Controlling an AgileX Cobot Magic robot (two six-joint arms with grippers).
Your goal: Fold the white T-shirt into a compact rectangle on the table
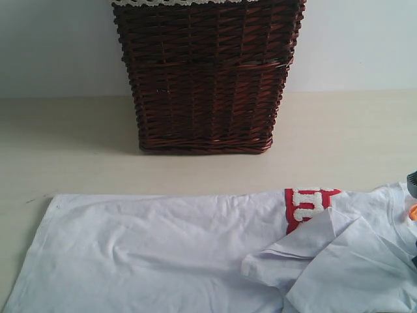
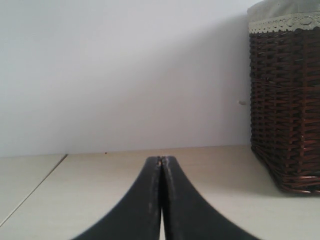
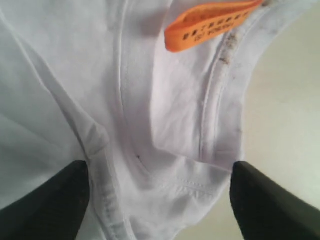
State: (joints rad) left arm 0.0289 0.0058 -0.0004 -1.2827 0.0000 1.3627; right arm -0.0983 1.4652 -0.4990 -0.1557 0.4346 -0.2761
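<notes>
Standing behind the white T-shirt: wicker basket.

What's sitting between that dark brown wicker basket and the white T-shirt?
Nothing; in the exterior view only a bare strip of pale beige table separates the wicker basket and the white T-shirt.

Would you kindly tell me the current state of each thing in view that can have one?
white T-shirt: lying spread out on the table, one sleeve folded in over the body, not yet a compact rectangle.
orange neck tag: lying flat inside the collar.
wicker basket: upright, behind the shirt.
left gripper: shut, holding nothing.
right gripper: open, fingers either side of fabric near the collar.
</notes>
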